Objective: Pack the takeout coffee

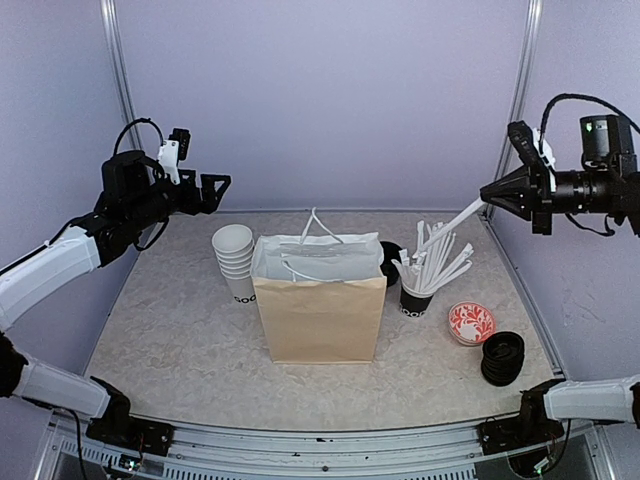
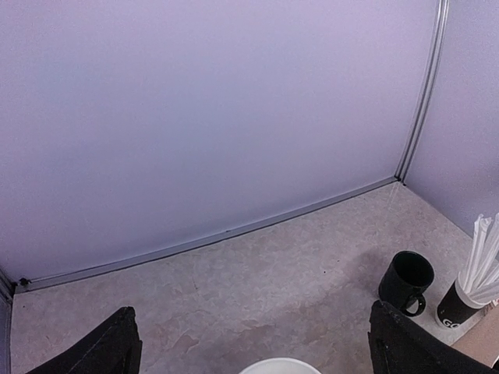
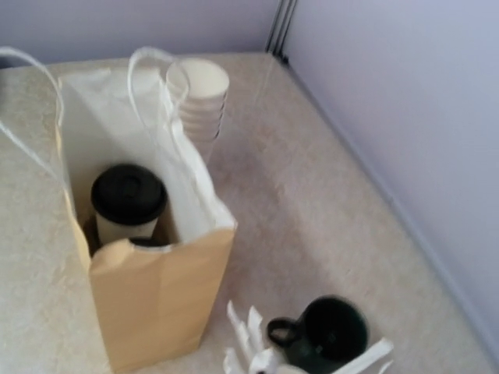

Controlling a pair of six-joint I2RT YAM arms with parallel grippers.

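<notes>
In the right wrist view a takeout coffee (image 3: 128,201), a white cup with a black lid, stands inside the open brown paper bag (image 3: 160,300). A sliver of something else black shows just in front of it behind the bag's wall. From above, the bag (image 1: 320,305) stands mid-table and hides the coffee. My right gripper (image 1: 490,197) hovers high at the right, shut on one white stick (image 1: 452,224) that slants down toward the black cup with white sticks (image 1: 416,297). Its fingers are outside its own wrist view. My left gripper (image 1: 217,186) hangs open and empty at the upper left, above the stacked cups.
A stack of lidless white cups (image 1: 234,262) stands left of the bag. A black mug (image 3: 331,335) sits behind the bag's right side. A red patterned dish (image 1: 471,322) and a stack of black lids (image 1: 502,358) lie at the front right. Walls enclose the table.
</notes>
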